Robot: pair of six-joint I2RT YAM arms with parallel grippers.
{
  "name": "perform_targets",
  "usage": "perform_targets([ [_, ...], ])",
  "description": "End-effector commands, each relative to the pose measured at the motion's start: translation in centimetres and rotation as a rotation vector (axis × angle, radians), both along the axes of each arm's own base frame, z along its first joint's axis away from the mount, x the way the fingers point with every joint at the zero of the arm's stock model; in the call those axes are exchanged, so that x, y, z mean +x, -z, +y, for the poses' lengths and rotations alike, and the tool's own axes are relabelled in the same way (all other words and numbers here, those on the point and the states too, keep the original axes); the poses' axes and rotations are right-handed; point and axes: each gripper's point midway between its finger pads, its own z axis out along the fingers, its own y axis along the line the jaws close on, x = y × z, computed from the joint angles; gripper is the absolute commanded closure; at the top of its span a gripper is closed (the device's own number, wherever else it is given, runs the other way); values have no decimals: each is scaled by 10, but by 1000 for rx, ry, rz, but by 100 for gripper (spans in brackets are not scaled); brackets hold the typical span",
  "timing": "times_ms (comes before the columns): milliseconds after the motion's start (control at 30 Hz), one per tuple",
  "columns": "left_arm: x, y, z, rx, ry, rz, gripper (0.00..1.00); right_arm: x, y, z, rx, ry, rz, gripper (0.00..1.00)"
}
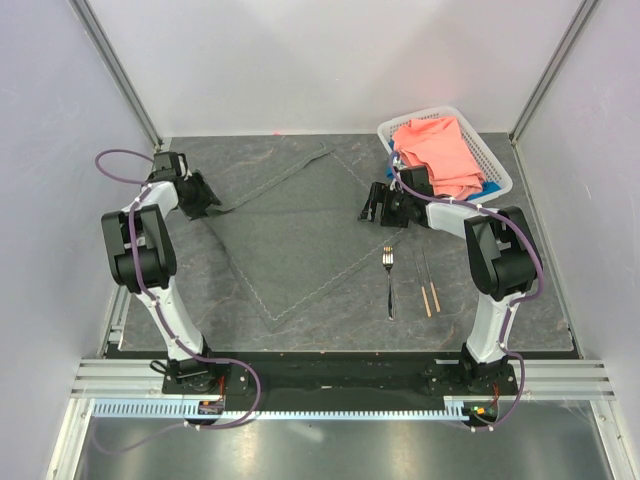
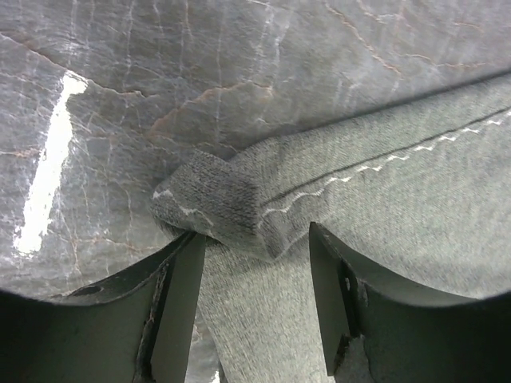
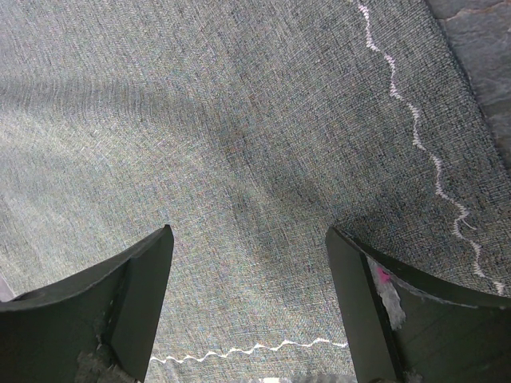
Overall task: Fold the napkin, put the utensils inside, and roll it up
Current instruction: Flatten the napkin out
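Fold step — napkin (image 1: pixel 290 235) spread on the counter (image 1: pixel 520 300). Left hand (image 2: pixel 255 239) half-open astride its curled corner, right hand (image 3: pixel 249 239) wide open over the opposite corner, nothing gripped. Next, I'd guess: pinch, pull outward, straighten.

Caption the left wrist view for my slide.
Left hand poised at the curled corner of the grey napkin on the table.

Grey napkin (image 1: pixel 300 235) spread, left corner curled; fork (image 1: pixel 389 280), 2 chopsticks (image 1: pixel 423 285) beside.
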Motion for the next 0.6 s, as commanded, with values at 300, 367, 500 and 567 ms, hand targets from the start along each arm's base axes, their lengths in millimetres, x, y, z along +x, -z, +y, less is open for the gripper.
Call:
perform_targets([
  [300, 17, -6, 12, -87, -29, -23, 98, -18, 10, -2, -17, -18, 49, 14],
  [367, 16, -12, 17, -165, -60, -44, 98, -17, 11, -3, -29, -15, 47, 14],
  [500, 18, -21, 22, -298, -105, -93, 98, -18, 17, -7, -52, -5, 60, 14],
  [567, 19, -22, 22, -385, -129, -101, 98, -18, 19, -7, -52, -6, 66, 14],
])
